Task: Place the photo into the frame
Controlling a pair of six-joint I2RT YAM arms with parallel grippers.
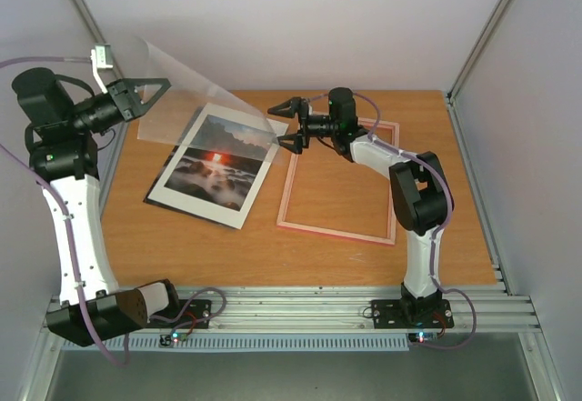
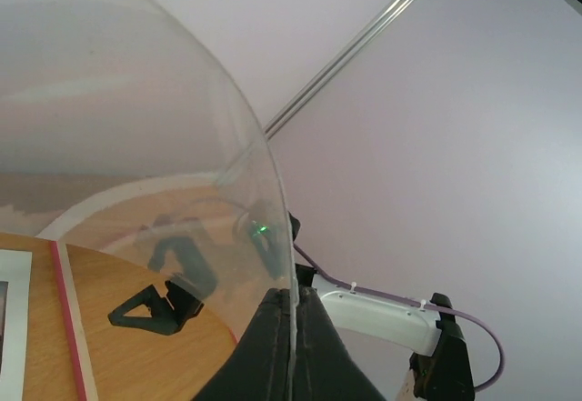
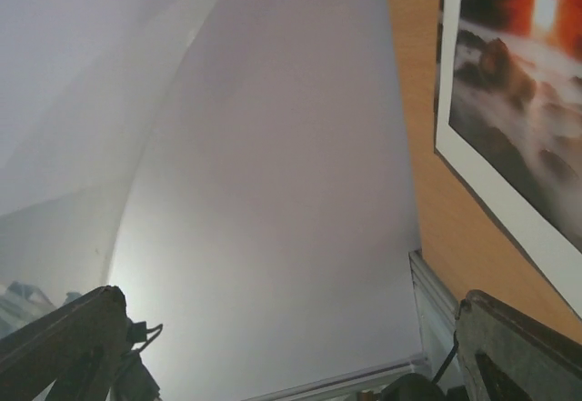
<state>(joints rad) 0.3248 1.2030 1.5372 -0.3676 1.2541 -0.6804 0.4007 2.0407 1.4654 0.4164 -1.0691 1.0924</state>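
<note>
Lying face up on the table (image 1: 182, 246), the photo (image 1: 214, 166) shows dark rocks and misty water under a red-orange sun, ringed by a white border. What may be a dark board (image 1: 162, 175) peeks out along its left side, though the view is too small to be sure. The print sits below and just left of the right gripper (image 1: 277, 125), whose jaws stand wide apart around nothing. The frame (image 1: 336, 233), thin and pink, lies flat behind those jaws, under the right arm. The left gripper (image 1: 155, 94), raised well left of the photo, is clamped on a clear pane (image 1: 195, 83) that arcs over the print toward the right jaws.
</note>
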